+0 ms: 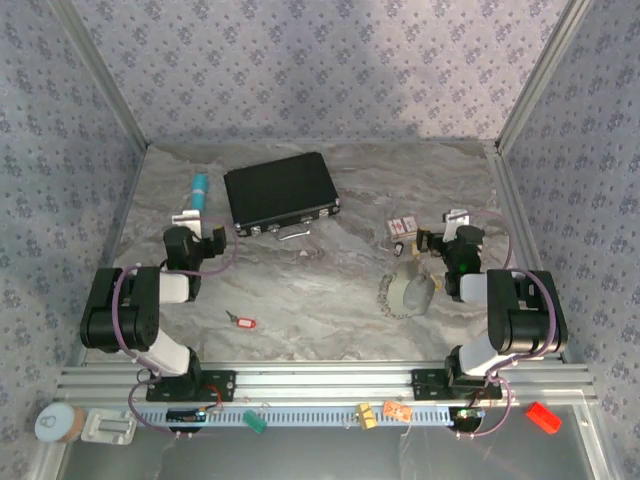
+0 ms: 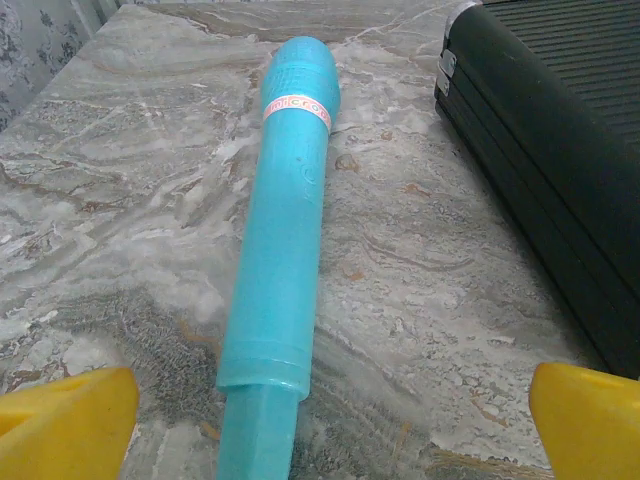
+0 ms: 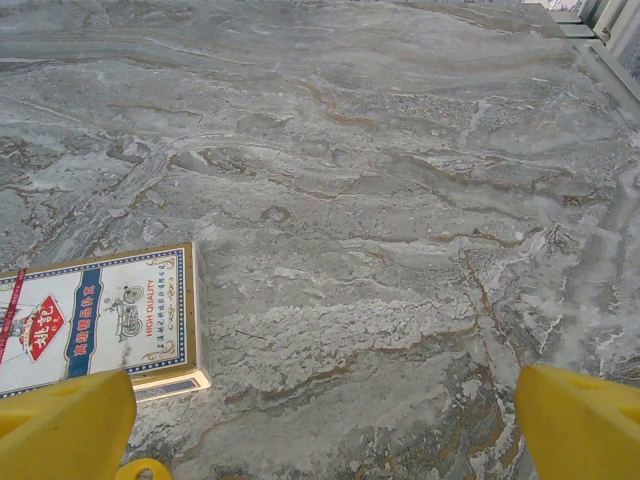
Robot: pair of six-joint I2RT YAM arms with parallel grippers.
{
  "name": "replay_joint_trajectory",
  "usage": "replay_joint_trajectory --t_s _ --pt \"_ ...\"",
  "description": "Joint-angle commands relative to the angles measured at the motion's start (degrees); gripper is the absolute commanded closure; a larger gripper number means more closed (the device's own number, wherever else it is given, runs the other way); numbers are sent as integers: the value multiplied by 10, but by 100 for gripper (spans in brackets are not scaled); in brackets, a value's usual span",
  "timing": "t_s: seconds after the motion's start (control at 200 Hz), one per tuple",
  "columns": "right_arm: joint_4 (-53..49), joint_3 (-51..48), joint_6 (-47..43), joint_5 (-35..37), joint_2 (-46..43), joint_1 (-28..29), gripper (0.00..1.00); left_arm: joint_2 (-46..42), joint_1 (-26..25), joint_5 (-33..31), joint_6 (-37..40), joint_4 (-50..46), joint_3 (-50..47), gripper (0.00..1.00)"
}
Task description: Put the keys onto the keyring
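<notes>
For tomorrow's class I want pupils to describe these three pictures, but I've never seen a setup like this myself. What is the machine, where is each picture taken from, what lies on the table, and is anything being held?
These are two black robot arms bolted at the near edge of a marble-patterned table.

The overhead picture looks down from above and behind them. The other two come from cameras on the wrists, where the yellow tips are each claw's fingers.

On the table lie a black case, a turquoise tube, a key with a red tag, a pale, hat-like item with a frilly edge, and a small printed card box.

The left claw hangs open over the tube; the right claw is open beside the box. Neither holds anything.
</notes>
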Motion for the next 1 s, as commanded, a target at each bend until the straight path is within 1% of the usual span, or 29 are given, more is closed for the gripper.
replay_joint_trajectory --t_s 0.0,0.994 --pt "-3 9 7 8 5 1 1 -3 2 12 -5 1 13 0" --pt "-1 7 8 4 3 -1 1 -4 5 19 -5 1 12 0"
